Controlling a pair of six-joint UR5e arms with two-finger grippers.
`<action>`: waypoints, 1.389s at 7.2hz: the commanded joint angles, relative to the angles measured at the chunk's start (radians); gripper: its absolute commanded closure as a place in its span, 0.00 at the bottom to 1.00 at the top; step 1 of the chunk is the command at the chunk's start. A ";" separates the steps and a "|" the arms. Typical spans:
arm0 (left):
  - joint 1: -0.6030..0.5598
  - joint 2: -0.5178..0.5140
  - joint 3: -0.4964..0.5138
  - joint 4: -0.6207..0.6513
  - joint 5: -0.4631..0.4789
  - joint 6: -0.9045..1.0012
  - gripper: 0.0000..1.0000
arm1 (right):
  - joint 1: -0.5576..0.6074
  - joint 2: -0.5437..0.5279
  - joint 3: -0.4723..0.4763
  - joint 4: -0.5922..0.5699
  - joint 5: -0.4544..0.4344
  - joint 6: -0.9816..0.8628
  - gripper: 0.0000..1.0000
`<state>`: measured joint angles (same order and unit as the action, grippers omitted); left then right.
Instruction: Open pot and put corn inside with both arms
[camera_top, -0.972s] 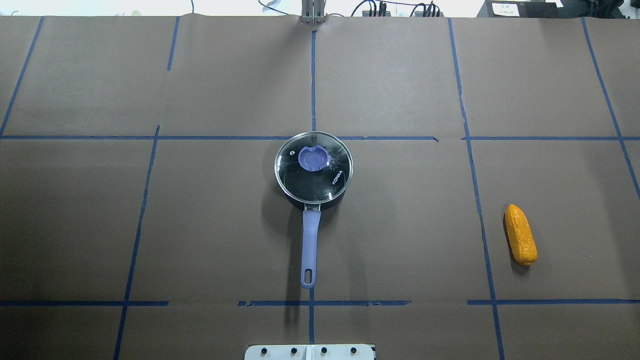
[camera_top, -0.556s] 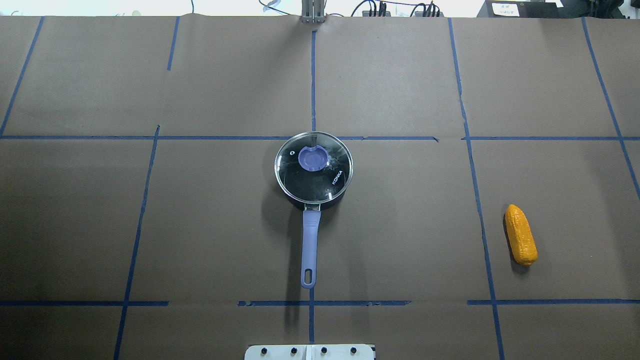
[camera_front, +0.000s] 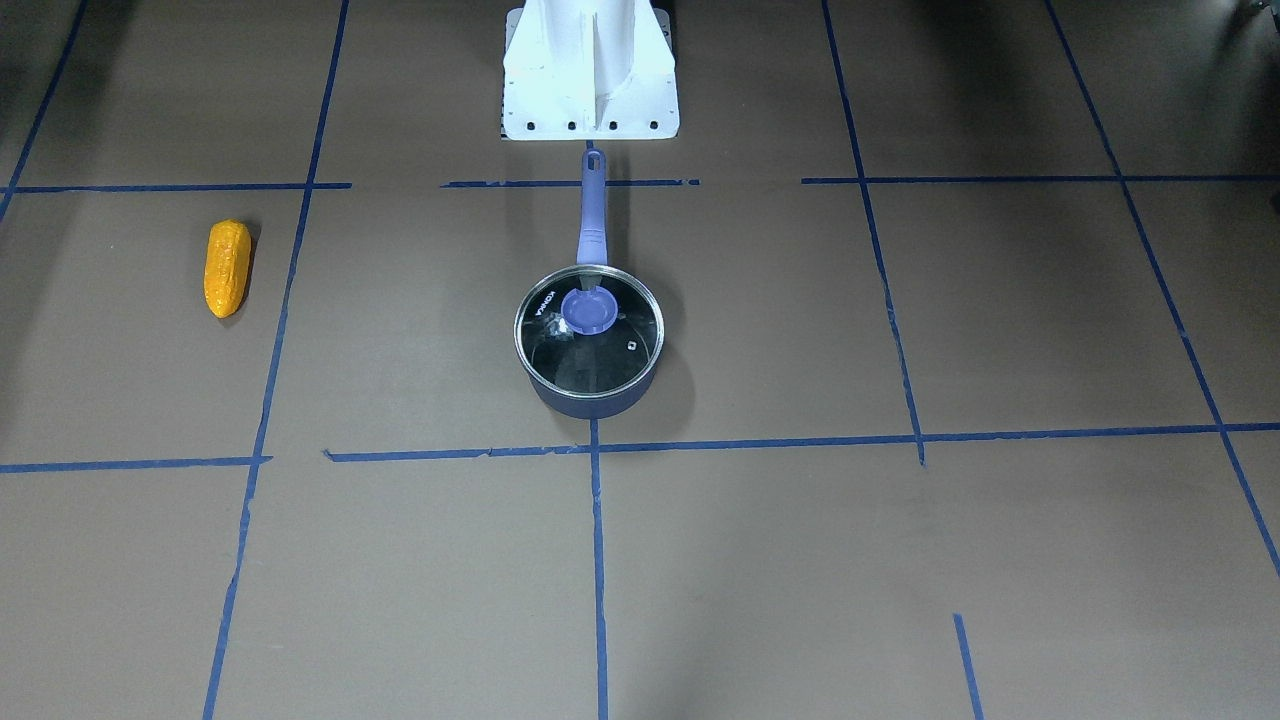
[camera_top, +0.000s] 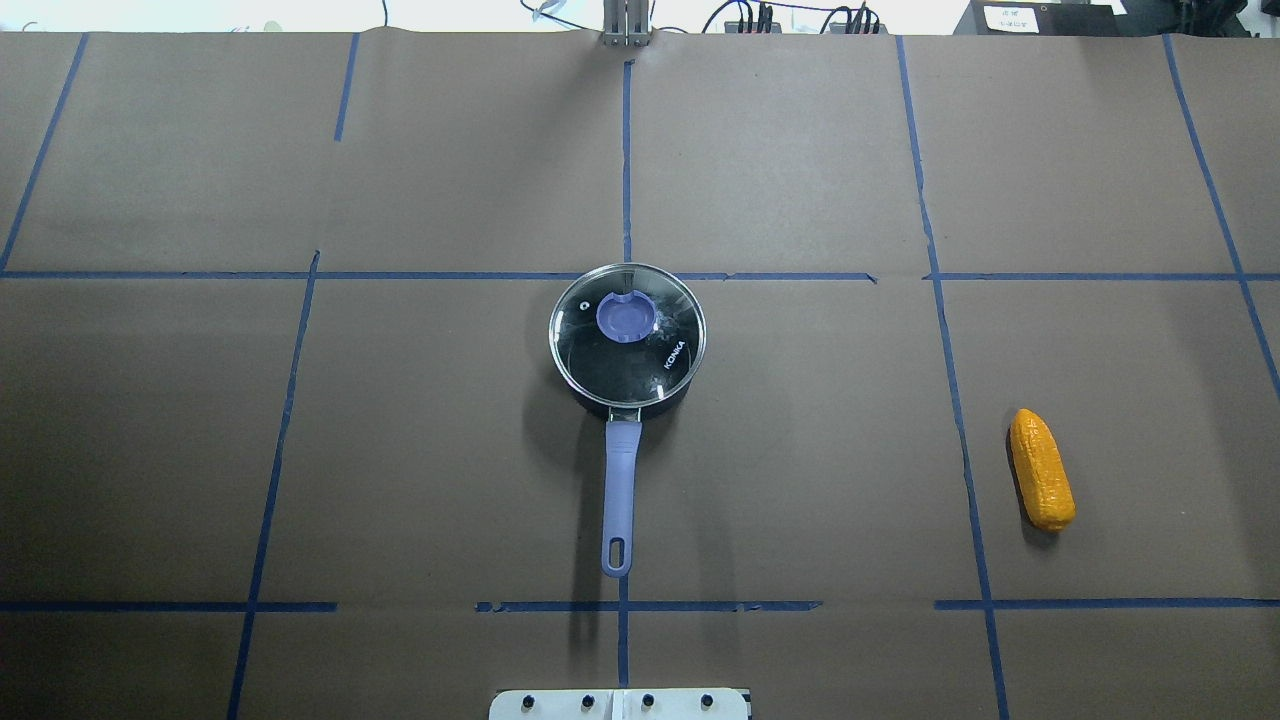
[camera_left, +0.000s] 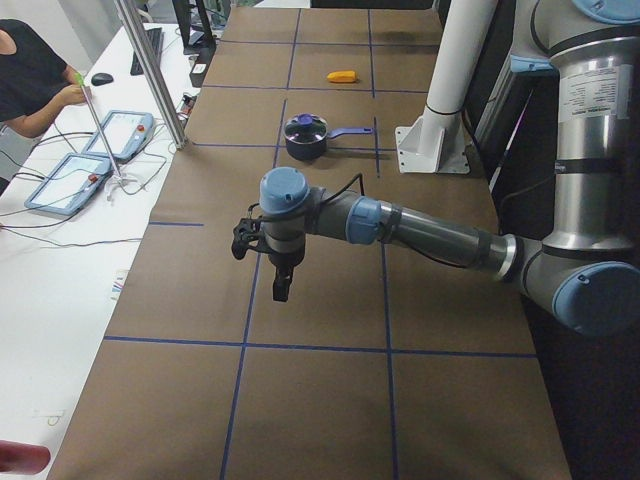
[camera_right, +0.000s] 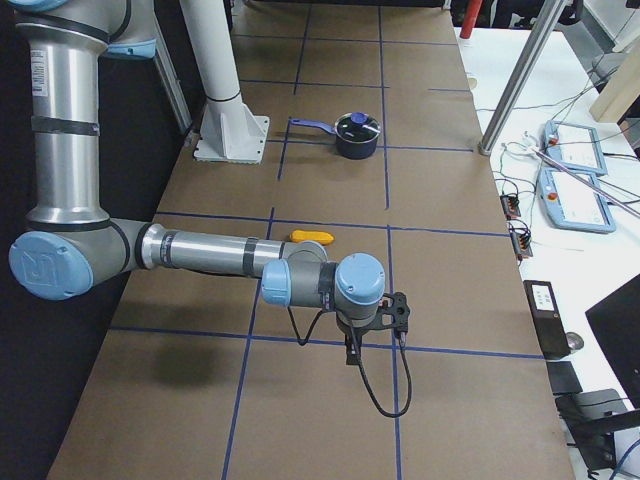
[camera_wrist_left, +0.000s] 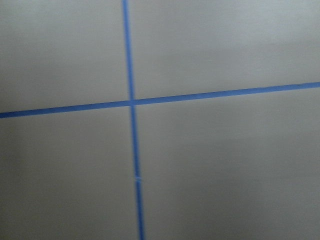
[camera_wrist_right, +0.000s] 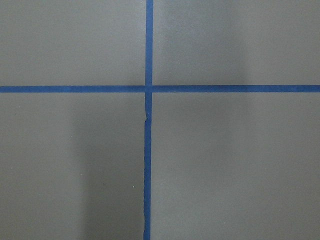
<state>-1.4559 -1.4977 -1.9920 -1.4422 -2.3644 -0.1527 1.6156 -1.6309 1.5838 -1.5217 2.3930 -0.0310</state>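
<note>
Two arms (camera_left: 430, 235) (camera_right: 200, 252): side views only (pot (camera_top: 627, 345) lidded).

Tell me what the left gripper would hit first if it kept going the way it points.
Probably the table's brown paper: the left gripper points roughly down, and its wrist view shows only paper near a blue tape crossing.

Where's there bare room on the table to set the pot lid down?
Bare paper lies robot-left of the pot, up to the blue tape line, and between pot and corn. Tightest spot: along the handle, near the white base.
</note>
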 joint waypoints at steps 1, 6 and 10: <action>0.191 -0.041 -0.170 0.049 0.001 -0.269 0.00 | 0.000 0.000 -0.001 0.000 0.000 -0.003 0.00; 0.559 -0.414 -0.191 0.232 0.183 -0.608 0.00 | -0.002 0.000 0.008 0.002 0.002 -0.001 0.00; 0.695 -0.759 -0.061 0.395 0.281 -0.732 0.00 | -0.005 0.023 0.007 0.002 0.002 0.000 0.00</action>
<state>-0.7859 -2.1518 -2.1317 -1.0581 -2.0932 -0.8510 1.6126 -1.6170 1.5910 -1.5200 2.3935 -0.0318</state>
